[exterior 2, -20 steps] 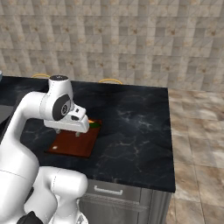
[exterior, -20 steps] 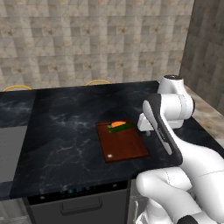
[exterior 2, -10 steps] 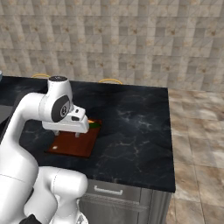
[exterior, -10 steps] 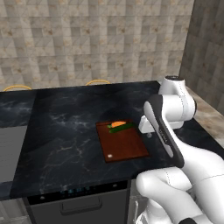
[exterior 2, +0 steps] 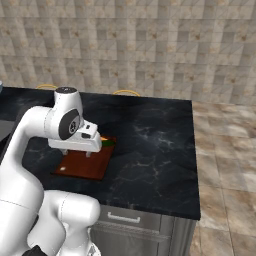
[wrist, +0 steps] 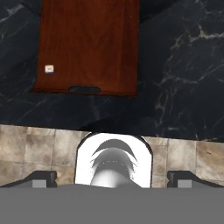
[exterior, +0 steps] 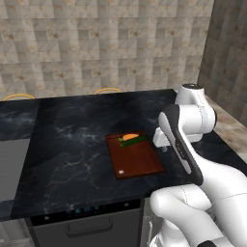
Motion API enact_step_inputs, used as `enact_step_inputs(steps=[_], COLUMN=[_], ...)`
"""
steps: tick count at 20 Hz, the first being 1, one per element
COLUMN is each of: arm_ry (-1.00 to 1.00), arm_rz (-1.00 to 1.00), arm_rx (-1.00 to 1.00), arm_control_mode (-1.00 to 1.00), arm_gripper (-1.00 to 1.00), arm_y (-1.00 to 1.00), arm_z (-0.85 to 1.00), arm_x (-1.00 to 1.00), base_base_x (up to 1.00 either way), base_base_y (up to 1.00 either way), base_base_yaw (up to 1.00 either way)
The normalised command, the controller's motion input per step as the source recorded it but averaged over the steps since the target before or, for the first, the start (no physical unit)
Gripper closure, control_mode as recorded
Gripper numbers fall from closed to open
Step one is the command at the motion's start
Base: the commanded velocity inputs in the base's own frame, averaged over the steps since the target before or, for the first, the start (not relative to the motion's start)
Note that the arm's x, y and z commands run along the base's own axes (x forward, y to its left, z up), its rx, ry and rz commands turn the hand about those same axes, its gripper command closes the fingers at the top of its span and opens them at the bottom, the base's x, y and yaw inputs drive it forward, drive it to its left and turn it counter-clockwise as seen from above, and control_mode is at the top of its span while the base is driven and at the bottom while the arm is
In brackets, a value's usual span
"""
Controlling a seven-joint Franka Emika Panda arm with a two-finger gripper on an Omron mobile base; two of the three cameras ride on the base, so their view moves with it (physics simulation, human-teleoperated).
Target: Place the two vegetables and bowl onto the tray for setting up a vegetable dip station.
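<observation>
As things stand against a second ago: almost nothing differs; the arm and hand sit in the same pose beside the board, and nothing on the counter has shifted.
Gripper: the gripper hangs at the right edge of the tray, a little above the counter, jaws spread wide and empty; in the hand view the two tips stand far apart with nothing between them.
Carrot: the carrot lies on the far end of the tray, orange body with the green top toward the left.
Cucumber: the cucumber lies just beside the carrot on its near side, also on the tray's far end; whether the two touch I cannot tell.
Tray: flat on the dark counter, long side running near to far; the hand view shows its handle slot at the near end, close to the counter edge, and the small white corner mark at the near left.
Bowl: not on the tray; its whole near half is bare wood.
Meaning for the task: both vegetables look placed, and the empty, open hand suggests a release is finished. The pause reads as the gap between steps.
What remains: by my judgement, only the bowl. The bare near half of the board is where it could go, though a bowl nearly as wide as the board would need careful centring so it does not push the vegetables.
</observation>
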Motion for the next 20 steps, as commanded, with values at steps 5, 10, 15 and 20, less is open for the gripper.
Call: enact_step_inputs(steps=[5, 10, 15, 20], arm_ry=[0.0, 0.0, 0.0, 0.0], arm_rz=[0.0, 0.0, 0.0, 0.0], arm_rx=[0.0, 0.0, 0.0, 0.0], arm_control_mode=[1.0, 1.0, 1.0, 1.0], arm_gripper=[-1.0, -1.0, -1.0, -1.0], arm_y=[0.0, 0.0, 0.0, 0.0], arm_z=[0.0, 0.0, 0.0, 0.0], arm_x=[0.0, 0.0, 0.0, 0.0], base_base_x=[-0.32, -0.44, -0.08, -0.06], base_base_y=[-0.23, -0.71, -0.73, -0.9], base_base_yaw=[0.0, 0.0, 0.0, 0.07])
